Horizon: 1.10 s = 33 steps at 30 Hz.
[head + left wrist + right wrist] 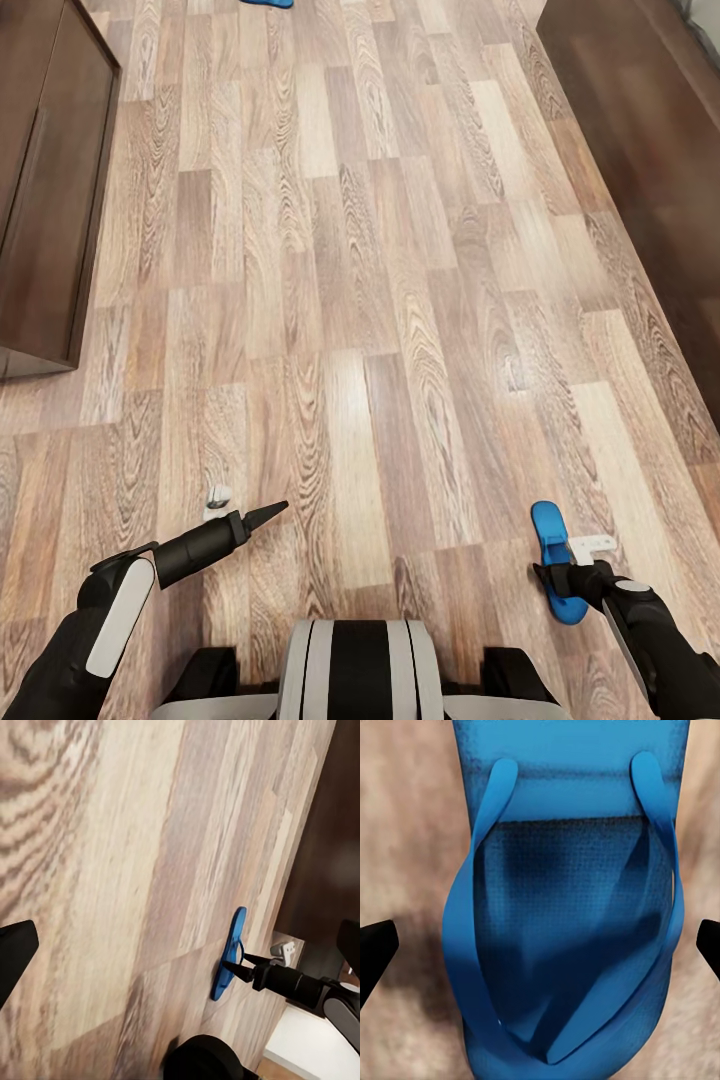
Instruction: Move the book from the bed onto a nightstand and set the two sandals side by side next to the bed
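While I look down from the head view, I see the wood floor (380, 300) of the bedroom all around my robot. My right gripper (556, 574) is low at the right, right at a blue sandal (556, 560) that lies flat on the floor. In the right wrist view this sandal (570, 937) is very close, with its blue straps (480, 907) facing up. I see the black tips of two fingers (375, 952) far apart, one on each side of the sandal, so the fingers are spread and pinch nothing. In the left wrist view the same sandal (229, 956) looks thin from the side, and the right gripper (238, 969) touches it. My left gripper (262, 514) hangs over bare floor at the left, and its fingers are spread wide apart. The other sandal (266, 3) peeks in far away at the top edge. A dark brown cabinet (50, 180) stands at the left, and a dark brown frame (650, 150) runs along the right
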### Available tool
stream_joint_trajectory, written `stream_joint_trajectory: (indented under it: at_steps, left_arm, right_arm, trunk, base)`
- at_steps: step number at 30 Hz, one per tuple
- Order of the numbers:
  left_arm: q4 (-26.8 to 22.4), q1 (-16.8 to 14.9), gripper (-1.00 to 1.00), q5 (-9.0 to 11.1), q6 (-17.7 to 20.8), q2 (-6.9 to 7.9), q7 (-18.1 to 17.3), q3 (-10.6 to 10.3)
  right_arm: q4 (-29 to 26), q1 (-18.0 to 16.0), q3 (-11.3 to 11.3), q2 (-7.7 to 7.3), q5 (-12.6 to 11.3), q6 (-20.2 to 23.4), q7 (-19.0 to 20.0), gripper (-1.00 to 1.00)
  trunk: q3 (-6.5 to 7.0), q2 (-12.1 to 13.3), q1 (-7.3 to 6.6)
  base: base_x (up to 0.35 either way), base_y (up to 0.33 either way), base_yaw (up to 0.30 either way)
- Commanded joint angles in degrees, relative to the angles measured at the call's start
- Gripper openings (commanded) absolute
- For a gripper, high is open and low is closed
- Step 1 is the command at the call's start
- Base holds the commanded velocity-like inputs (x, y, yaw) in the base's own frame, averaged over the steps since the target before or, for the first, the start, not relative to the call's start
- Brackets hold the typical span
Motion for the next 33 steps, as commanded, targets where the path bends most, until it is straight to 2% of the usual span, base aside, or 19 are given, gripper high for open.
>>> stream_joint_trajectory:
  at_steps: [1,14,15,30,33]
  left_arm:
    - [0.00,-0.02,1.00,0.13,0.31,0.00,-0.10,0.04]
    - [0.00,-0.02,1.00,0.13,0.31,0.00,-0.10,0.05]
    - [0.00,-0.02,1.00,0.13,0.31,0.00,-0.10,0.05]
    - [0.00,-0.02,1.00,0.13,0.30,0.00,-0.10,0.01]
    - [0.00,-0.02,1.00,0.13,0.30,0.00,-0.10,-0.04]
  right_arm:
    - [-0.09,-0.01,-0.16,0.03,0.61,0.21,0.52,1.00]
    - [-0.09,-0.05,-0.16,0.06,0.61,0.21,0.49,1.00]
    - [-0.09,-0.04,-0.16,0.05,0.61,0.21,0.51,-1.00]
    - [-0.02,-0.02,-0.16,0.04,0.61,0.21,0.51,-1.00]
    - [0.00,-0.02,-0.16,0.04,0.61,0.21,0.51,-1.00]
  trunk:
    - [-0.03,-0.01,-0.01]
    - [-0.03,-0.01,-0.01]
    - [-0.03,-0.01,-0.01]
    - [-0.03,-0.01,-0.01]
    - [0.64,0.03,-0.08]
  base:
    - [0.000,0.000,0.000]
    - [0.000,0.000,0.000]
    - [0.000,0.000,0.000]
    - [0.000,0.000,0.000]
    - [0.000,0.000,0.000]
